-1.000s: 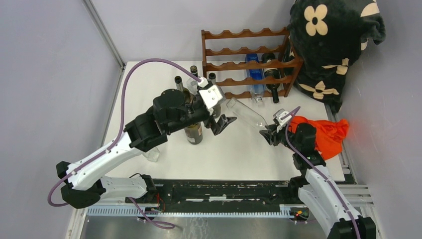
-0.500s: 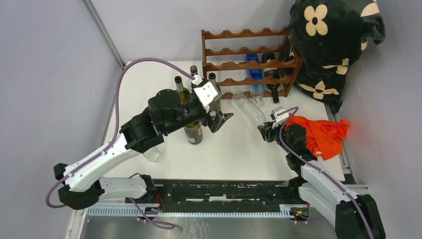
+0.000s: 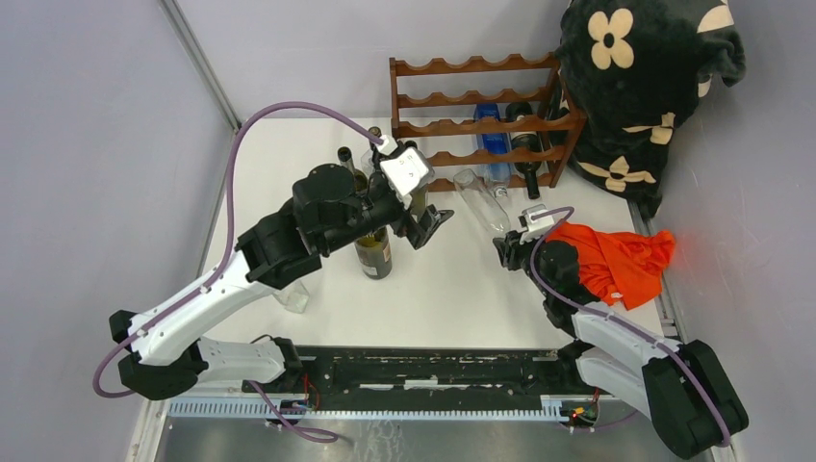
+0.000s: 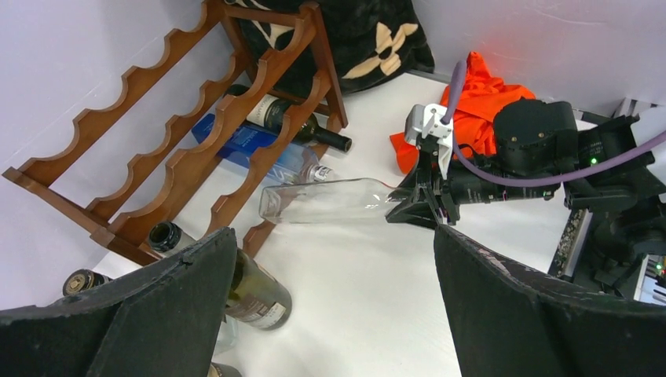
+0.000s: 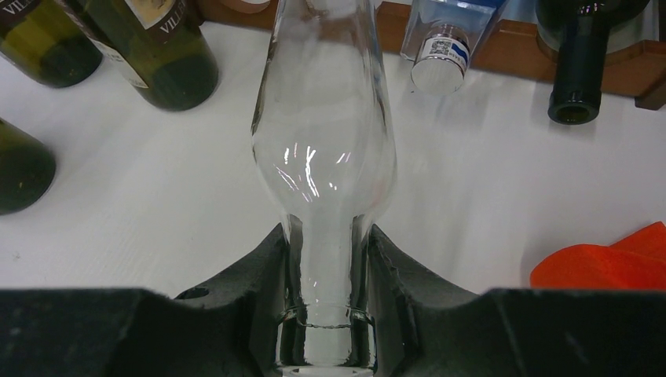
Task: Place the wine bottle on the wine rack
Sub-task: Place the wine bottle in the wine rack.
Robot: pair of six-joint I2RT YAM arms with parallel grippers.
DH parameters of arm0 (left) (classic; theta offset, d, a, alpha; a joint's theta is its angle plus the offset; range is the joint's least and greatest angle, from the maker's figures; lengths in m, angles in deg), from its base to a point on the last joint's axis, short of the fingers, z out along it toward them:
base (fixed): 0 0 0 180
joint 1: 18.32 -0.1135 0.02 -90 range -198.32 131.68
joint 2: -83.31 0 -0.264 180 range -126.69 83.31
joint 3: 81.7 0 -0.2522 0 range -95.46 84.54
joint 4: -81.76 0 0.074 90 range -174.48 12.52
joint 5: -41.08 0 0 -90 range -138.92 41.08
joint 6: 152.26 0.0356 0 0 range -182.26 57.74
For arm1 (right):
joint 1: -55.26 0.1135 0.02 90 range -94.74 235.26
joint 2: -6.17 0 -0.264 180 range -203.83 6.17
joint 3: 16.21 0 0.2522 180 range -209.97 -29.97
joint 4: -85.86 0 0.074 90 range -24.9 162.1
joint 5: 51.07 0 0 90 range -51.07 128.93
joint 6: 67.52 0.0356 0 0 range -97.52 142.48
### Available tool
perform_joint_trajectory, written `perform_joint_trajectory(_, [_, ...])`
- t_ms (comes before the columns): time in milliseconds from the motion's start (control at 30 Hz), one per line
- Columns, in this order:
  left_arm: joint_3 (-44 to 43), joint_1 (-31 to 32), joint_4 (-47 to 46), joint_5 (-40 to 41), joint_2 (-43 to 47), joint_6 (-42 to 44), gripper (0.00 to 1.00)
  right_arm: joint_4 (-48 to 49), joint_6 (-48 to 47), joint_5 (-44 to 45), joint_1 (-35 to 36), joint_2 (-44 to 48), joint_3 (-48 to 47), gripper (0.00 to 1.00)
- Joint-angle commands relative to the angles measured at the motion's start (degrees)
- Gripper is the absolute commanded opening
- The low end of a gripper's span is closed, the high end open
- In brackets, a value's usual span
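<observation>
Carried nearer to the rack over the last second, the clear wine bottle (image 3: 484, 205) is now swung so that its base points toward 11 o'clock from the right end effector (image 3: 507, 248). The bottle's neck is pinched between that end effector's two fingers, as seen in the right wrist view. An orange cloth (image 3: 625, 260) is seen at 3 o'clock of that end effector, on the white table (image 3: 443, 298). The left end effector (image 3: 433, 231) is held at 9 o'clock of the bottle, its fingers spread wide and nothing between them. Upright green bottles (image 3: 373, 255) are grouped under that arm. The bottle's base is stopped just short of the wine rack (image 3: 476, 65), outside its rails. The rack is set at the table's 12 o'clock edge. A blue bottle (image 3: 494, 144) and a dark bottle (image 3: 524, 154) are laid in it. A black flowered cushion (image 3: 645, 67) is propped at 1 o'clock.
</observation>
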State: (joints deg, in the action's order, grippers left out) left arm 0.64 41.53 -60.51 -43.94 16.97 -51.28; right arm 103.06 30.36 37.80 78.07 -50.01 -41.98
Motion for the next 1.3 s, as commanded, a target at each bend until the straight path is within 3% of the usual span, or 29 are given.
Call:
perform_joint_trajectory(0, [-4.17,-0.05,-1.93,1.37,-1.22,0.05,1.00,13.50,2.79,4.91,1.47,-0.90,-1.09,0.00])
perform_joint_trajectory(567, [-12.08,-2.09,-1.87,2.71,-6.41,6.04,1.00,21.19,5.33,13.68,7.47,-13.70,-6.78,0.00])
perform_joint_trajectory(1267, [-21.48,-21.07,-7.38,-10.65,-20.39,8.62,1.00,36.84,6.30,21.35,9.62,-39.43,-20.07,0.00])
